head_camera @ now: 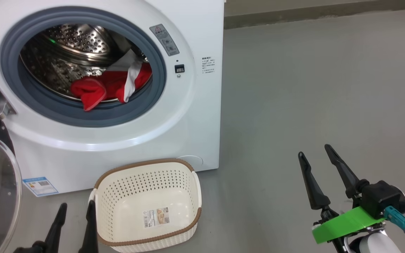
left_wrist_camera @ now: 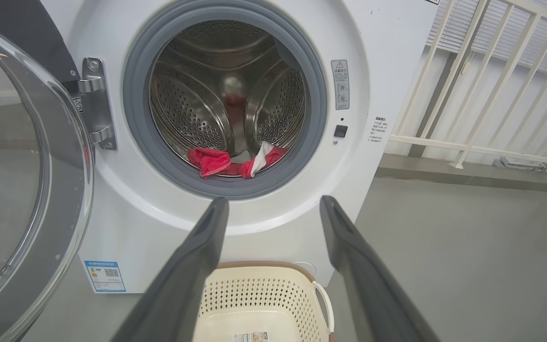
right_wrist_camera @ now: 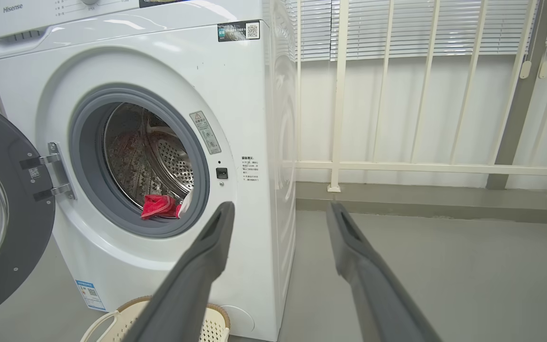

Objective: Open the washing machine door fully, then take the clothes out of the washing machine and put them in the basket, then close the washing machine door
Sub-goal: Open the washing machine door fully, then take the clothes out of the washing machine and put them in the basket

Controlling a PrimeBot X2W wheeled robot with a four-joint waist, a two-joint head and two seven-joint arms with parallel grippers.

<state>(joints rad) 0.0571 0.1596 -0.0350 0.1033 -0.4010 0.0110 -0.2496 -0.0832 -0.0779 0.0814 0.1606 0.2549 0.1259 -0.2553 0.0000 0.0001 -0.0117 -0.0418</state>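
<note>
Left gripper and right gripper spread wide, empty; head view exposes basket label, right wrist view railing

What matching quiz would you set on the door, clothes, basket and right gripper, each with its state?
Things:
1 door
2 clothes
3 basket
4 right gripper

States:
A holds no clothes
B swung open
C lying in the drum
D fingers apart, holding nothing

Pairs: 1-B, 2-C, 3-A, 4-D
</note>
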